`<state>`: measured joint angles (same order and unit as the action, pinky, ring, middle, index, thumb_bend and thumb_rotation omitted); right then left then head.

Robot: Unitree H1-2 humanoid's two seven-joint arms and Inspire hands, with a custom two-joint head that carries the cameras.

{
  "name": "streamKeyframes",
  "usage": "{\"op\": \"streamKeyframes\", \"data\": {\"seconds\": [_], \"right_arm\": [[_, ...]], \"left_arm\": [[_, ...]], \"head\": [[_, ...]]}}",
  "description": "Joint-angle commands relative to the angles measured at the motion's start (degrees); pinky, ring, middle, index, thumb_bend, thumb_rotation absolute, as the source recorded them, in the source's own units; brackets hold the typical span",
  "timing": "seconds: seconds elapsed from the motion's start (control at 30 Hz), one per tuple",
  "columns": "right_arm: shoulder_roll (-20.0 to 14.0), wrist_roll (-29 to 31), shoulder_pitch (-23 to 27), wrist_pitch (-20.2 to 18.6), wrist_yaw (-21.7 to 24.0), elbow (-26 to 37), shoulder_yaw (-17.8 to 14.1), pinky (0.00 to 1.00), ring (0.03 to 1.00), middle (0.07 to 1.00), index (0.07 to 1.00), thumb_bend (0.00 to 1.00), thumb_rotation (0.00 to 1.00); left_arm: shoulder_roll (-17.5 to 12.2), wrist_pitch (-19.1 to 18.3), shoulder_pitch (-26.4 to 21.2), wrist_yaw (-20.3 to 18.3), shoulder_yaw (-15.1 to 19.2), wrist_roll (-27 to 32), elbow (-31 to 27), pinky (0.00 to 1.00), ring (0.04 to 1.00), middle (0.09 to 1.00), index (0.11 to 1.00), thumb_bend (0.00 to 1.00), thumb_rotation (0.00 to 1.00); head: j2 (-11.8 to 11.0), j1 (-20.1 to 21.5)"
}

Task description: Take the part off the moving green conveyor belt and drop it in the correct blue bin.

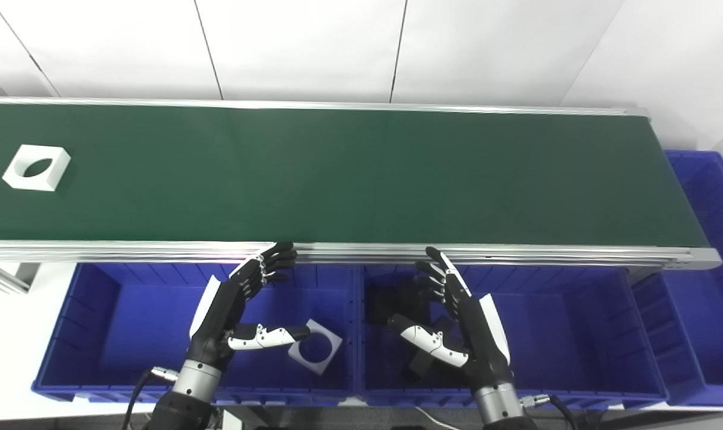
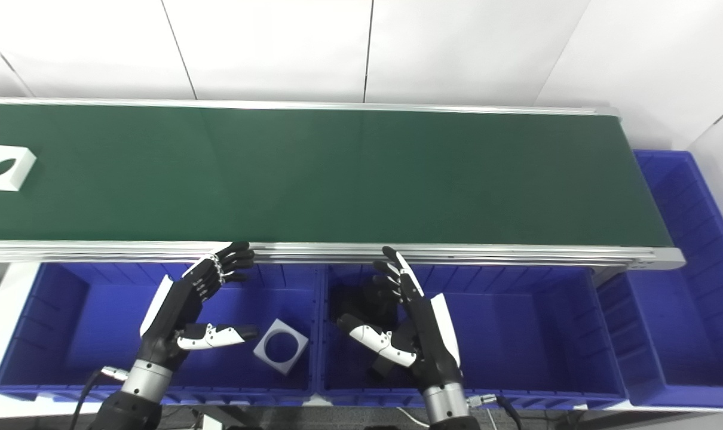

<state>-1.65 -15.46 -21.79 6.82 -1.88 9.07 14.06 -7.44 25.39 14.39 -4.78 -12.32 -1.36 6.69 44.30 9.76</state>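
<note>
A white square part with a round hole (image 1: 37,168) lies on the green conveyor belt (image 1: 349,173) at its far left. My left hand (image 1: 236,304) is open and empty, held above the left blue bin (image 1: 122,316), fingers near the belt's front rail. My right hand (image 1: 457,313) is open and empty above the middle blue bin (image 1: 553,328). Another white square part with a hole (image 1: 315,346) lies in the left bin. Dark parts (image 1: 385,304) lie in the middle bin, partly hidden by my right hand.
A third blue bin (image 1: 711,251) stands at the belt's right end. The belt's aluminium front rail (image 1: 517,254) runs just beyond my fingertips. White wall panels are behind the belt.
</note>
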Motion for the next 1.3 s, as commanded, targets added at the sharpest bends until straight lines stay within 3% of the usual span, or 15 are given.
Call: {"op": "streamKeyframes", "data": {"seconds": [0.0, 0.9, 1.1, 1.13, 1.27], "right_arm": [[0.47, 0.26, 0.32, 3.53, -0.38, 0.91, 0.08, 0.74, 0.812, 0.857, 0.94, 0.63, 0.43], [-0.23, 0.93, 0.41, 4.01, -0.19, 0.38, -0.04, 0.74, 0.814, 0.857, 0.943, 0.63, 0.43], [-0.39, 0.33, 0.93, 5.31, -0.74, -1.73, -0.09, 0.73, 0.812, 0.855, 0.941, 0.63, 0.44], [-0.54, 0.35, 1.04, 6.04, -0.84, -2.54, -0.16, 0.73, 0.812, 0.855, 0.942, 0.63, 0.44], [-0.78, 0.63, 1.27, 8.37, -1.17, -4.78, -0.58, 0.73, 0.808, 0.854, 0.941, 0.62, 0.44]], "left_arm": [[-0.19, 1.53, -0.61, -0.04, 0.03, -0.14, -1.19, 0.71, 0.774, 0.8, 0.814, 0.84, 0.27], [0.18, 1.53, -0.51, 0.26, -0.34, -0.26, -1.09, 0.71, 0.775, 0.802, 0.811, 0.85, 0.26], [-0.37, 1.54, -1.22, 1.94, -1.27, -1.95, 0.63, 0.71, 0.772, 0.801, 0.814, 0.84, 0.28], [-0.36, 1.54, -1.31, 2.27, -1.5, -2.14, 1.18, 0.71, 0.772, 0.802, 0.819, 0.84, 0.29], [-0.42, 1.54, -1.63, 3.62, -2.66, -2.36, 2.64, 0.7, 0.757, 0.792, 0.804, 0.86, 0.29]], "head": [[0.01, 0.0], [-0.36, -0.09], [-3.58, -2.7], [-5.37, -4.6], [-7.9, -7.94]]}}
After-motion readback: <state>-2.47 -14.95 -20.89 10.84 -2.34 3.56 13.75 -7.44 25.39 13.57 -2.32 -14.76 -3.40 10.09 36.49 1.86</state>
